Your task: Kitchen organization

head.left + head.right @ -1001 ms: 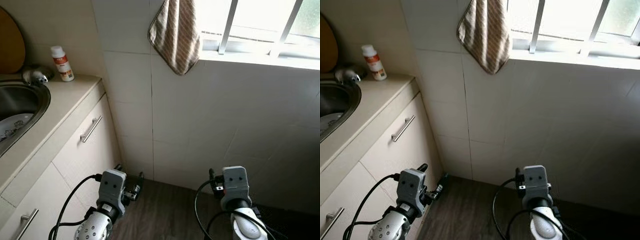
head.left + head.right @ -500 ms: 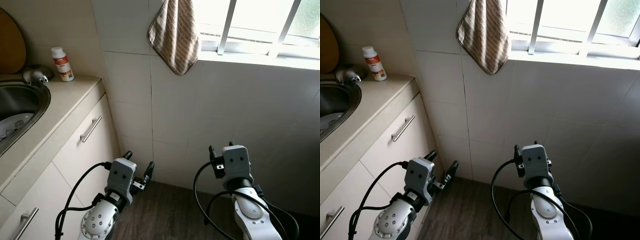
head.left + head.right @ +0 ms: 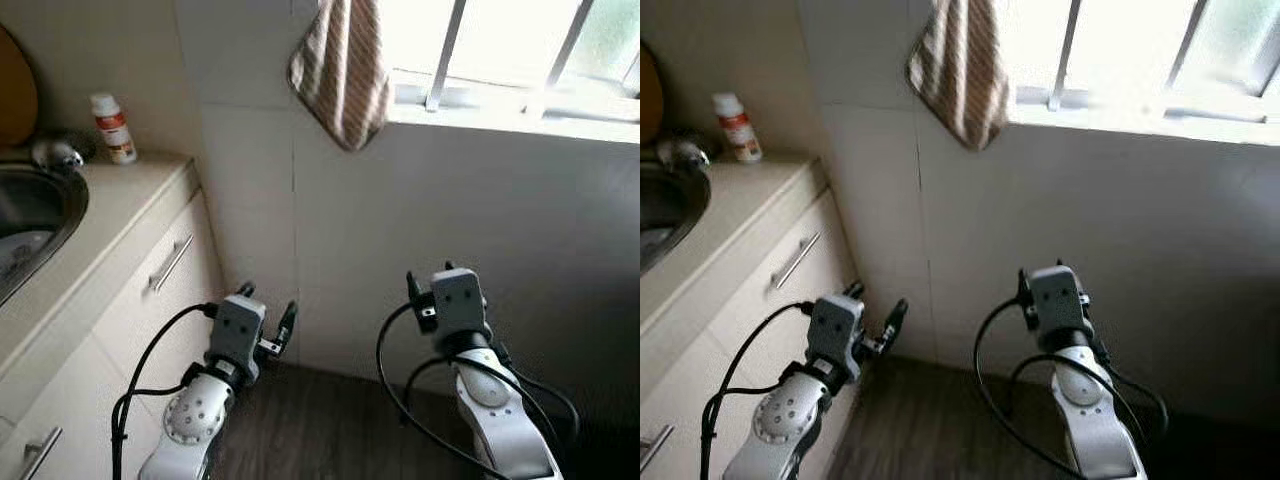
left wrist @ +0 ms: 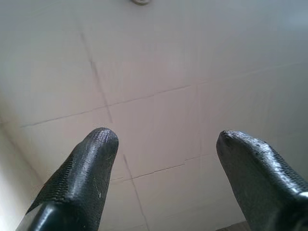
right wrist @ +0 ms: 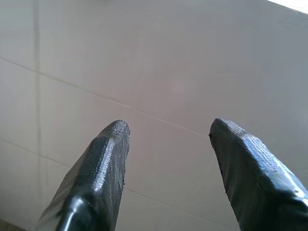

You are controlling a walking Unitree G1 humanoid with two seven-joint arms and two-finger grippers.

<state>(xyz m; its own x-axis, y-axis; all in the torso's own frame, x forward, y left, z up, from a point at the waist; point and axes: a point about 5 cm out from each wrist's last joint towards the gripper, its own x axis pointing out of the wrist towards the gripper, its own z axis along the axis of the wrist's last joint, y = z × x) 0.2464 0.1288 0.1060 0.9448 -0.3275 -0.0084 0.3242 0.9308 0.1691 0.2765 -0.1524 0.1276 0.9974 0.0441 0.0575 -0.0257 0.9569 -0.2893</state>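
With the left gripper [image 3: 266, 318] and right gripper [image 5: 168, 159] both spread and holding nothing, facing the tiled wall, a careful upward reach suits the striped towel [image 3: 342, 68] hanging by the window.

Striped brown towel [image 3: 343, 68] hanging beside window.

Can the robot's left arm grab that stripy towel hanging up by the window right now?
Probably not yet. The stripy towel hangs high on the wall beside the window, while the left gripper sits lower, well above the floor, open and empty. Nothing stands between them, but the arm would have to lift a long way up.
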